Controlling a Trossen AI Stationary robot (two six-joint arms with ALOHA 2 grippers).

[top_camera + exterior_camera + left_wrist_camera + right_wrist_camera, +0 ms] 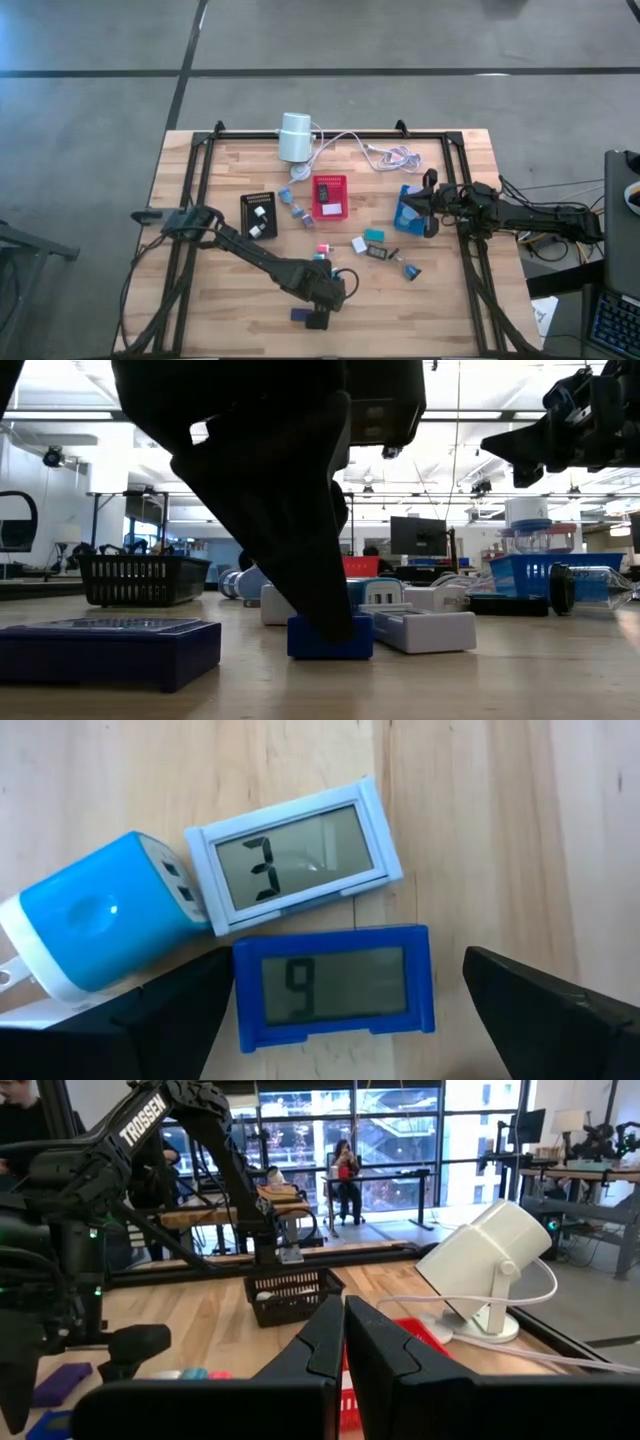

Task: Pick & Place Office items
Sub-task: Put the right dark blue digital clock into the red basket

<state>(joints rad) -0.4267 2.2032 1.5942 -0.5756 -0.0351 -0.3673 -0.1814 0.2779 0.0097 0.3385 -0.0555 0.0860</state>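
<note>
My left gripper (347,962) (328,280) points steeply down over the near middle of the table and is open. Its two fingers stand at either short end of a small blue display piece showing "9" (333,987), which lies flat on the wood. Against that piece's far long side lie a pale blue display showing "3" (295,855) and a blue and white plug cube (95,920). The low view shows a dark finger coming down onto the blue piece (330,638). My right gripper (343,1342) (430,205) is shut and hangs level above the blue tray (408,208), holding nothing. My left gripper has one finger (190,1010) right against one short end (240,990) of the blue display piece, coming from above. I cannot tell whether it touches. The other finger (520,1000) stands clear of the opposite end.
A black tray (258,213), a red tray (330,197) and a white cylinder with its cable (295,137) stand farther back. More small pieces lie at the middle right (372,240). A flat dark blue piece (317,321) (110,650) lies near the front edge.
</note>
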